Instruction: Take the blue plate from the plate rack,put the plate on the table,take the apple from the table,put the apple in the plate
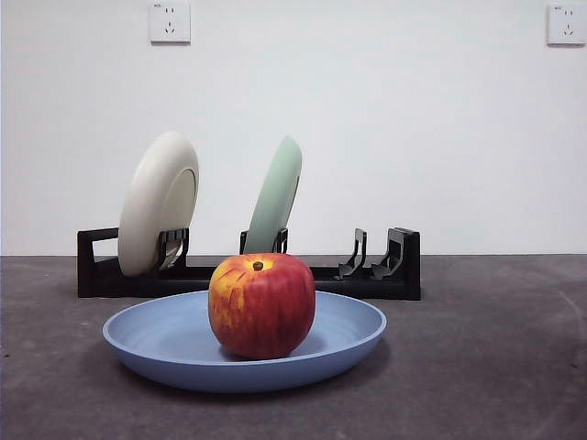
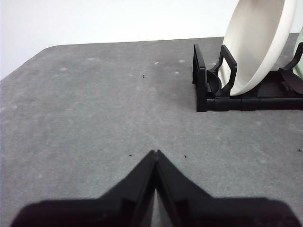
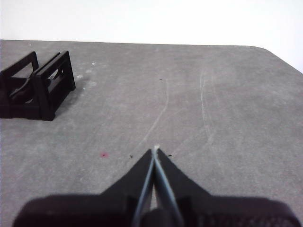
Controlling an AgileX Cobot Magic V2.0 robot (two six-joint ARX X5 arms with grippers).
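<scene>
The blue plate (image 1: 244, 348) lies flat on the table (image 1: 495, 367) in front of the plate rack (image 1: 248, 275). The red apple (image 1: 262, 304) sits upright in the middle of the plate, stem dimple up. Neither arm shows in the front view. My left gripper (image 2: 155, 152) hangs shut over bare table near the rack's end (image 2: 203, 85) that holds the cream plate (image 2: 258, 42). My right gripper (image 3: 155, 148) is shut too, above bare table beside the rack's other end bracket (image 3: 47, 87). Nothing is held in either one.
A cream-white plate (image 1: 158, 202) and a pale green plate (image 1: 275, 194) stand on edge in the rack. Behind is a white wall with two sockets (image 1: 170, 22). The table's rounded corners show in both wrist views.
</scene>
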